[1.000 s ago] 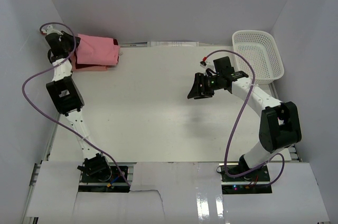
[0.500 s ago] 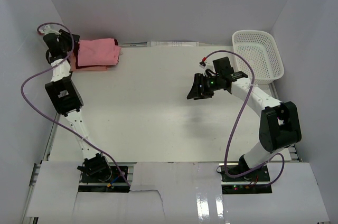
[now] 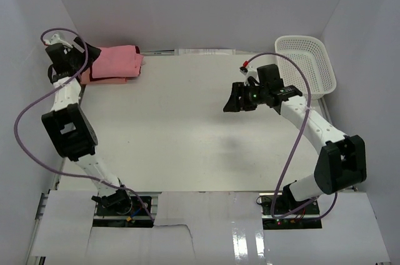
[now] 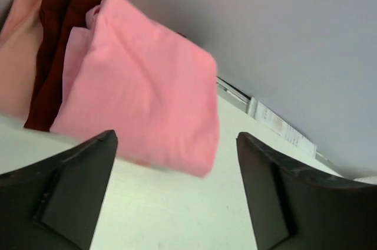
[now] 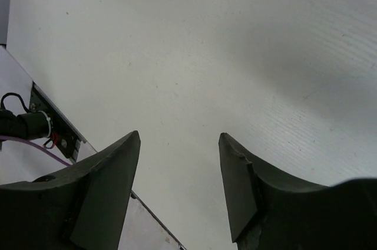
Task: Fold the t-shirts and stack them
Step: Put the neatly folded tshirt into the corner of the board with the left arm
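Three folded t-shirts lie stacked at the table's far left corner: the salmon-pink one on top, the dark maroon one under it, the pale peach one at the bottom. My left gripper stands open just left of the stack, apart from the cloth, with nothing between its fingers. My right gripper hangs open over bare table right of the middle, holding nothing.
A white mesh basket stands at the back right, close behind the right arm. White walls close in the table at the left, back and right. A labelled strip runs along the back edge.
My left gripper has opened, let go of the salmon-pink shirt and drawn up and towards the front. The shirt now rests on the stack. The right arm has shifted slightly right and its jaws widened a little.
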Available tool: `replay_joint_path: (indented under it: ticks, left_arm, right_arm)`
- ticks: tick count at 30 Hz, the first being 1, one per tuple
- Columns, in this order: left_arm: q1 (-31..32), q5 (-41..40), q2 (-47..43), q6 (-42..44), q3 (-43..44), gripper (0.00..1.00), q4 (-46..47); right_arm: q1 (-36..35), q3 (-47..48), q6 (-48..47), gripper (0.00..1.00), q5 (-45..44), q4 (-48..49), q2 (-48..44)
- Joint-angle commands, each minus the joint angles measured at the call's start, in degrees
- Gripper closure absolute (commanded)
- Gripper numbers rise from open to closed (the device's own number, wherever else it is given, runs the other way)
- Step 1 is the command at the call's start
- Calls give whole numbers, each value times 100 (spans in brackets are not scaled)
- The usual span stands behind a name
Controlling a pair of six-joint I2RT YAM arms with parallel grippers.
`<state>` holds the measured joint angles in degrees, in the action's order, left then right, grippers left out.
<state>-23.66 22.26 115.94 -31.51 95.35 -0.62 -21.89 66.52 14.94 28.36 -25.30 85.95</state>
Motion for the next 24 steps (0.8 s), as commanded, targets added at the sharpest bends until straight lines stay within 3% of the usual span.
replay_joint_path:
  ticks: [1, 6, 11, 13, 16, 17, 24]
  left_arm:
    - [107, -529, -1914, 584, -1135, 4, -254]
    - [142, -485, -3811, 549, -2432, 2, -648]
    - [335, -293, -4851, 724, -3056, 2, -1431]
    - [336, -301, -5545, 760, -3583, 2, -1563]
    - [353, -213, -6483, 778, -4243, 2, -1782]
    - [379, -135, -6714, 760, -4540, 2, -1844]
    - [520, 16, -8306, 681, -5500, 2, -2353]
  right_arm:
    - [-17, 151, -255, 36, -182, 516, -693]
    - [-26, 107, -202, 19, 230, 947, -1115]
    - [-52, -138, -79, 11, 434, 1158, -1352]
    - [-43, -437, -70, 3, 346, 1369, -1660]
    - [-52, -684, -105, 5, 258, 1466, -2047]
    - [-52, -719, -131, 10, 214, 1458, -2195]
    - [-52, -983, -254, 10, -50, 1343, -2732]
